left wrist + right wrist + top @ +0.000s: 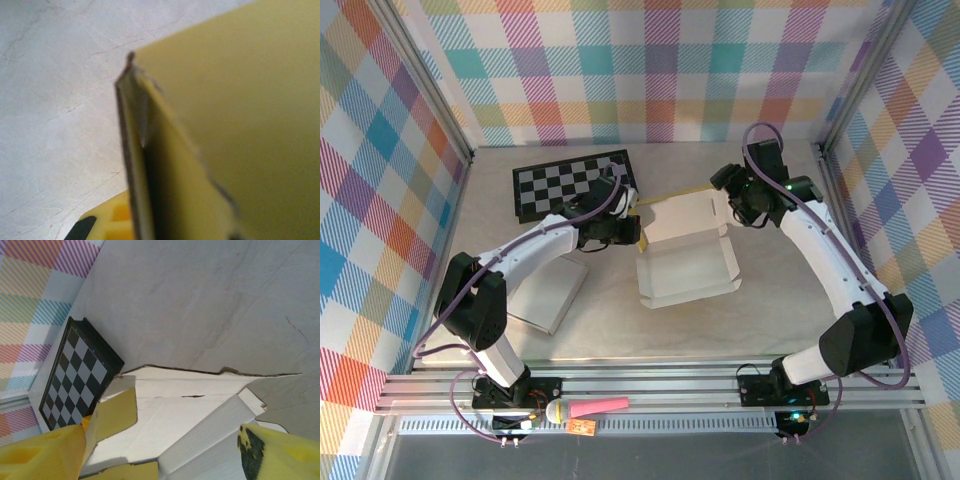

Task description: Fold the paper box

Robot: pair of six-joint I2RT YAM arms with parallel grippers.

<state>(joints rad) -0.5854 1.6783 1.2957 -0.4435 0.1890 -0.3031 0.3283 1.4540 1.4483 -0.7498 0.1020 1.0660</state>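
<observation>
The paper box (pixel 686 263), white inside and yellow outside, lies half-formed in the middle of the table with its walls partly raised. My left gripper (pixel 627 233) is shut on the flap at the box's left edge. In the left wrist view that yellow flap (pixel 235 115) stands edge-on right in front of the lens, with one yellow finger (pixel 107 225) beside it. My right gripper (pixel 744 206) is at the box's far right corner, open. Its yellow fingers (pixel 42 455) stand wide apart on either side of a white wall of the box (pixel 165 420).
A black-and-white chessboard (pixel 575 183) lies at the back left, close behind the left gripper. A shallow white box (pixel 548 292) rests under the left arm. Plaid walls enclose the table on three sides. A pink object (pixel 601 406) lies on the front rail.
</observation>
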